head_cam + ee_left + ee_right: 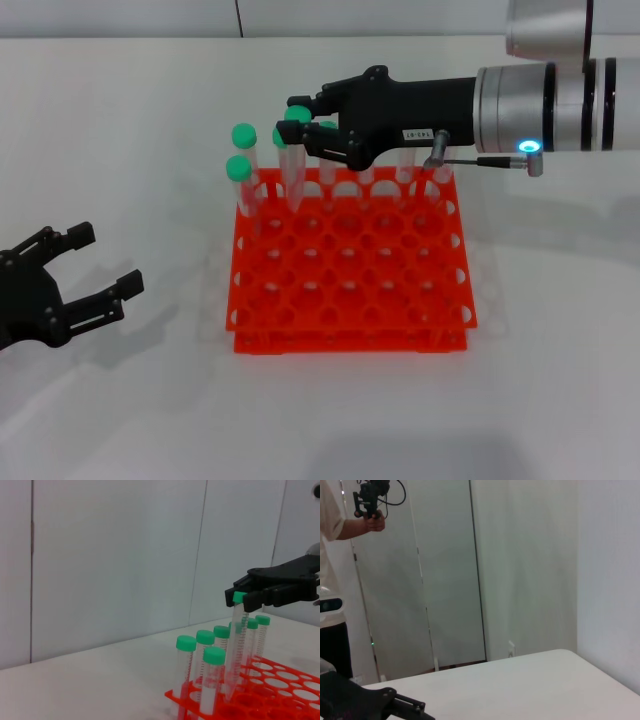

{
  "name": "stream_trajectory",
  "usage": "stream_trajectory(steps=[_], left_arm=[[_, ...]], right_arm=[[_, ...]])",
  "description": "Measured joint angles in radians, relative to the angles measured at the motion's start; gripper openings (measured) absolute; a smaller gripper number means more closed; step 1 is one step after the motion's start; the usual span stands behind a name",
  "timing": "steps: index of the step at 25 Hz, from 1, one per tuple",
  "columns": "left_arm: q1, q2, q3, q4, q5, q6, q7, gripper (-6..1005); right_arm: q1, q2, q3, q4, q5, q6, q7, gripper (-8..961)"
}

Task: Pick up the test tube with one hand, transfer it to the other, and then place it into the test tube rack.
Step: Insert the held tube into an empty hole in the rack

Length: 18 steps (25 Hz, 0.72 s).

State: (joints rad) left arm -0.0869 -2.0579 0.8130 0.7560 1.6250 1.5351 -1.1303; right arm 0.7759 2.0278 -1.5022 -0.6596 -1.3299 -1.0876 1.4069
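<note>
The orange test tube rack (352, 322) stands mid-table; it also shows in the left wrist view (290, 692). My right gripper (300, 118), the one with the white label, reaches in from the right over the rack's back left part. It is shut on the green cap of a test tube (294, 175). In the left wrist view the gripper (241, 598) holds the tube (234, 650) tilted, its lower end just above the rack. My left gripper (108, 258), unlabelled, is open and empty at the table's left, apart from the rack.
Several other green-capped tubes (240, 170) stand in the rack's back row and left side (214, 680). The rack's front rows are bare holes. White table all round. The right wrist view shows a wall, a door and a person (350, 525) far off.
</note>
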Motion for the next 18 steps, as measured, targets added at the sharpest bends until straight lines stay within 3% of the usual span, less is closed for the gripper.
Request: stream_trajectory(steps=[18], left_arm=[[-0.004, -0.006, 0.0, 0.0, 0.001, 0.0, 0.0, 894]], right_arm=[[0.011, 0.0, -0.092, -0.011, 0.04, 0.062, 0.005, 314]])
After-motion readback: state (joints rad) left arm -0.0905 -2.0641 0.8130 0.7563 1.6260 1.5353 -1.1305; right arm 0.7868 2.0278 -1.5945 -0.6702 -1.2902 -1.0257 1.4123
